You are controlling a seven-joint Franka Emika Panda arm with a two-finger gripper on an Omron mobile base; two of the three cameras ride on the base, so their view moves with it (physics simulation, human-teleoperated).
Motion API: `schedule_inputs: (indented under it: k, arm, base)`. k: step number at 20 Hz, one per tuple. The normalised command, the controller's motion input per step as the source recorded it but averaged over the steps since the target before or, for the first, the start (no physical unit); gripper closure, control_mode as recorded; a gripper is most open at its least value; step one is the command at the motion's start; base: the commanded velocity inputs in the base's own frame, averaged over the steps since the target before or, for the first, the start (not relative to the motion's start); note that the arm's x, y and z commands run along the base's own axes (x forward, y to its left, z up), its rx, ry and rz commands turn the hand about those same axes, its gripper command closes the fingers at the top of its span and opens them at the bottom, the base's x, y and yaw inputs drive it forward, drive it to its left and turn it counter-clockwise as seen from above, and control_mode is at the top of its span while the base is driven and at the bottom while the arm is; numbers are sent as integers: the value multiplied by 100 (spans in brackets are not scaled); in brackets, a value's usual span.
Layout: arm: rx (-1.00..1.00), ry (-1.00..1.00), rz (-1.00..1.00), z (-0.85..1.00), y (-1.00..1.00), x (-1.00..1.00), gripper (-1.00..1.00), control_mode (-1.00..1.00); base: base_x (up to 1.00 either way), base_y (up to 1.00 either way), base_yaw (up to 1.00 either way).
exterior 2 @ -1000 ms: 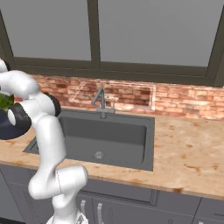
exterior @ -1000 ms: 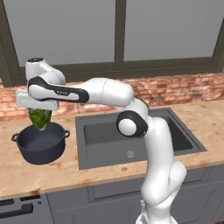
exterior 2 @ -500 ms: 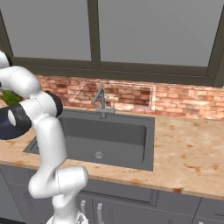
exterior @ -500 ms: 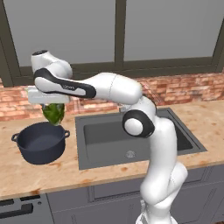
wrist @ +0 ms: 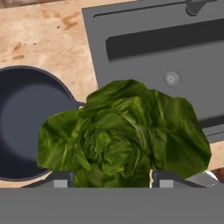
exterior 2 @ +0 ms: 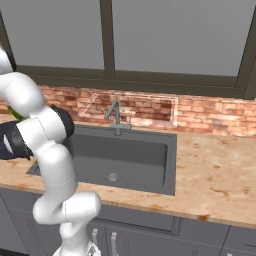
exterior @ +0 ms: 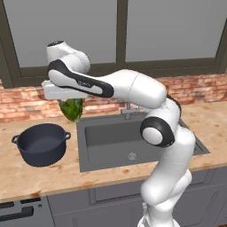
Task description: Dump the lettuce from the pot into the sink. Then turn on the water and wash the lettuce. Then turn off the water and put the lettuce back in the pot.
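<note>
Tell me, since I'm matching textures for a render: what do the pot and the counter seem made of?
The round dark navy-grey pot looks like matte coated metal: even colour, soft sheen, no bright glints. The mottled tan counter reads as polished stone or a laminate imitating it, given its brown speckled veining; which one is unclear.

**Lettuce held aloft between pot and sink**

The ruffled green lettuce (exterior: 72, 109) hung in the gripper (exterior: 71, 103) above the tabletop, over the gap between the empty dark pot (exterior: 41, 144) and the dry grey sink (exterior: 128, 141).
</note>
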Motion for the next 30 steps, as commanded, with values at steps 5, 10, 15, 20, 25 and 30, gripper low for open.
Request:
schedule_inputs:
  k: [5, 10, 15, 20, 25, 30]
  arm:
    - [4, -4, -6, 2, -84, -37, 100, -100]
    - [0, 0, -6, -10, -87, 0, 100, -100]
    - [4, -6, 0, 0, -48, 0, 100, -100]
    - [0, -2, 0, 0, -28, 0, 100, -100]
    - [0, 0, -2, -4, -2, 0, 100, -100]
    - [0, 0, 0, -22, -2, 1, 100, -100]
  base:
    - [0, 0, 0]
    - [0, 0, 0]
    - [0, 0, 0]
    - [0, 0, 0]
    - [0, 0, 0]
    - [0, 0, 0]
